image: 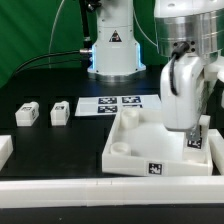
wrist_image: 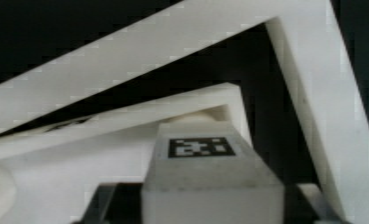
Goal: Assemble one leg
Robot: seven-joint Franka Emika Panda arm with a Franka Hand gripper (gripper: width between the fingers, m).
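My gripper (image: 190,128) hangs over the right side of the large white square tray-like part (image: 125,160) and is shut on a leg (image: 195,141), a small white block with a black-and-white tag. In the wrist view the leg (wrist_image: 202,165) stands between my dark fingers (wrist_image: 113,202), tag facing the camera, with my gripper (wrist_image: 206,208) closed on it. Its far end points down at the tray's inner wall and corner (wrist_image: 252,40). I cannot tell whether the leg touches the tray. A round white cylinder (image: 129,117) stands at the tray's far left corner.
Two more legs (image: 27,113) (image: 60,112) lie on the black table at the exterior view's left. The marker board (image: 120,103) lies behind the tray. A long white bar (image: 90,195) runs along the front edge, and a white piece (image: 4,150) sits at the far left.
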